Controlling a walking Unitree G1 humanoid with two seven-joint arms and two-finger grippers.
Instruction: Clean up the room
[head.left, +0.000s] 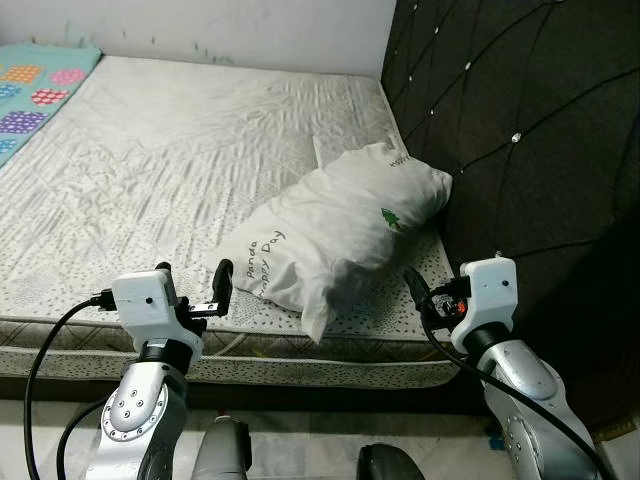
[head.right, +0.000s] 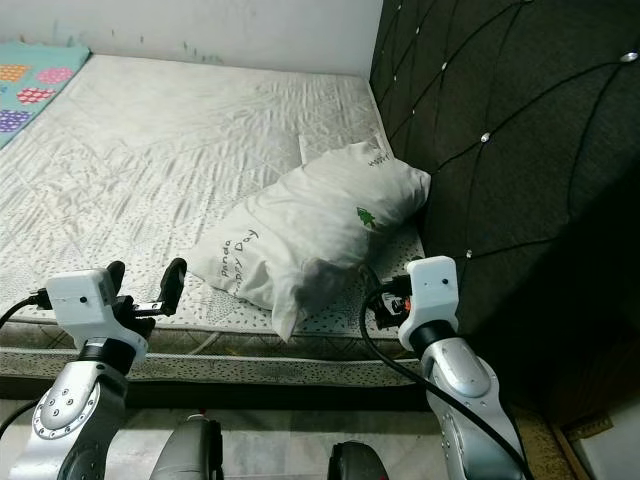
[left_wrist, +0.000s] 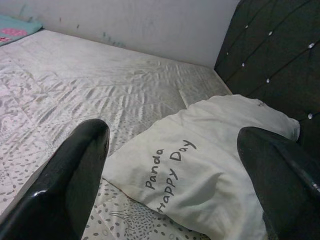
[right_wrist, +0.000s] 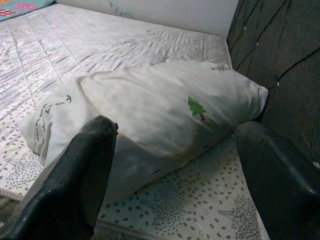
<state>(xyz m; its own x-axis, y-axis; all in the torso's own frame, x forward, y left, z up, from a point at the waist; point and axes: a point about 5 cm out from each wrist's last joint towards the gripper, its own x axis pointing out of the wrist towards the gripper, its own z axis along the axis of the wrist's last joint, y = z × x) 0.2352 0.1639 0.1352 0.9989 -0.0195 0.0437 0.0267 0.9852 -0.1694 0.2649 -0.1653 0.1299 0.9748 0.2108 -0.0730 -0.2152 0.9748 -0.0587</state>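
Bare mattress against dark headboard

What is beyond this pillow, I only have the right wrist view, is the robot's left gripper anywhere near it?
Observer: Yes. The left gripper sits at the mattress edge, just short of the pillow corner, fingers open.
Operator: Any writing on that end?
Observer: It reads "Panda Happy Day", facing the left wrist camera.
Operator: Where is my right gripper?
Observer: The right gripper is open and low by the pillow's end nearest the headboard, not touching it.
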